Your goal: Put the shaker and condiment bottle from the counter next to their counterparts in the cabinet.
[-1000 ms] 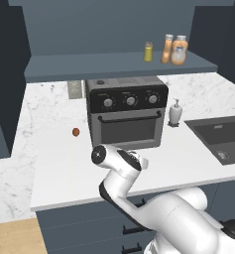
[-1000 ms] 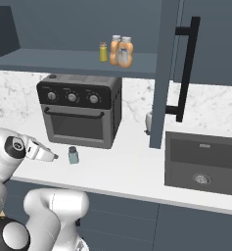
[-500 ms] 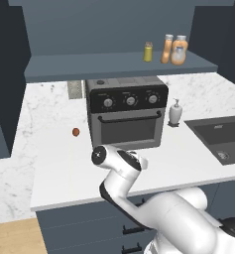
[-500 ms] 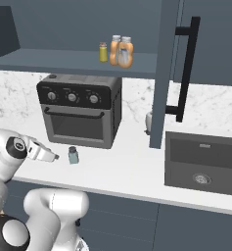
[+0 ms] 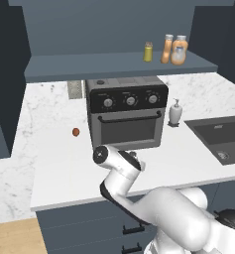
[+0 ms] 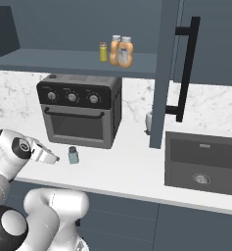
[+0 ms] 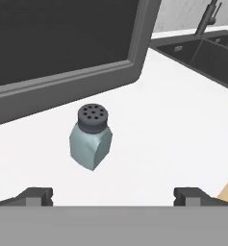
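moved: nothing | jaws: spread wide, empty | tabletop: one shaker point(image 7: 91, 138) before toaster oven point(image 6: 81, 110) | shelf above oven: two orange bottles point(image 6: 122, 51), one yellow shaker point(image 6: 104, 52)

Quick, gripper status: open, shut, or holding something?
Gripper: open and empty, fingertips spread wide; the shaker stands upright on the counter ahead of it, untouched.

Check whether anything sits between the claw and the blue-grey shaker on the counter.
Nothing visible does. In the hand view the shaker stands upright on bare white counter, ahead of the open claw, whose tips flank an open stretch of worktop. The toaster oven stands behind the shaker, not in the path.
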Robot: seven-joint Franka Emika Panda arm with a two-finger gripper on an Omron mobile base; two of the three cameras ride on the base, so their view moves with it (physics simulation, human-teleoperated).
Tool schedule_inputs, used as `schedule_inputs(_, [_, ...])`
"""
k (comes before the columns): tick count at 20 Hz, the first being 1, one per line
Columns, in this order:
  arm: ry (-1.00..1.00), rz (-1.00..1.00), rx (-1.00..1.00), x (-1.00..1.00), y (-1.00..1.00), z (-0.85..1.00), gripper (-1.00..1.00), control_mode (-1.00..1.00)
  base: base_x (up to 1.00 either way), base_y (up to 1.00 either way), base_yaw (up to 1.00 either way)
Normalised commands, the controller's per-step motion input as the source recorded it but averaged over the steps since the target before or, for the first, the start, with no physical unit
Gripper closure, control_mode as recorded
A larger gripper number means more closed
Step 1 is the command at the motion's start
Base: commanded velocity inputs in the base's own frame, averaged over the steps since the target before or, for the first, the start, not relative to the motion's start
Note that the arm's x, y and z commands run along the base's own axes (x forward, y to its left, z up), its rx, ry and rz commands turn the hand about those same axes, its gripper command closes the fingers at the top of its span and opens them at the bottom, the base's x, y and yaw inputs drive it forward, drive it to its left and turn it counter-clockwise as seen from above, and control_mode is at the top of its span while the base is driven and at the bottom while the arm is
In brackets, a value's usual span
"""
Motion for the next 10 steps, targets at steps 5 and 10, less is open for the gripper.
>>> schedule_inputs(5, [0.0, 0.0, 0.07, 0.11, 0.0, -0.02, -1.0, -1.0, 0.0, 0.0, 0.0])
schedule_inputs(10, [0.0, 0.0, 0.01, 0.2, 0.0, 0.0, -1.0, -1.0, 0.0, 0.0, 0.0])
